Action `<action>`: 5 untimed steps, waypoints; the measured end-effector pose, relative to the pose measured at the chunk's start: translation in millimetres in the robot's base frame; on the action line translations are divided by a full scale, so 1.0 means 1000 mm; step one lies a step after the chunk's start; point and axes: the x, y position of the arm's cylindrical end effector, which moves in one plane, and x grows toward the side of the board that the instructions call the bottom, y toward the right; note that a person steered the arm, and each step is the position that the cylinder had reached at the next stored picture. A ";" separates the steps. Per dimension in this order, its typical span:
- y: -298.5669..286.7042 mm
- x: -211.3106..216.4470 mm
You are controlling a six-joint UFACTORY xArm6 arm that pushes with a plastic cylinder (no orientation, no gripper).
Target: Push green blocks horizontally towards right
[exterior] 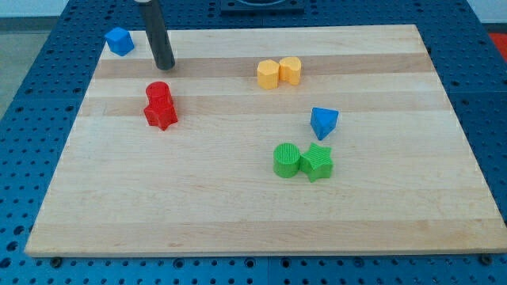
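A green cylinder and a green star-shaped block sit touching side by side, a little right of the board's middle toward the view's bottom. My tip is near the board's top left, far up and left of the green blocks. It stands just above a red cylinder and touches no block.
A red star-shaped block touches the red cylinder from below. A blue triangular block lies just above the green star. Two yellow blocks sit together at the top middle. A blue block sits at the wooden board's top left corner.
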 end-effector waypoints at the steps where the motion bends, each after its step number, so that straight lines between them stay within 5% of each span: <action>1: 0.000 0.025; 3: 0.007 0.076; 5: 0.025 0.082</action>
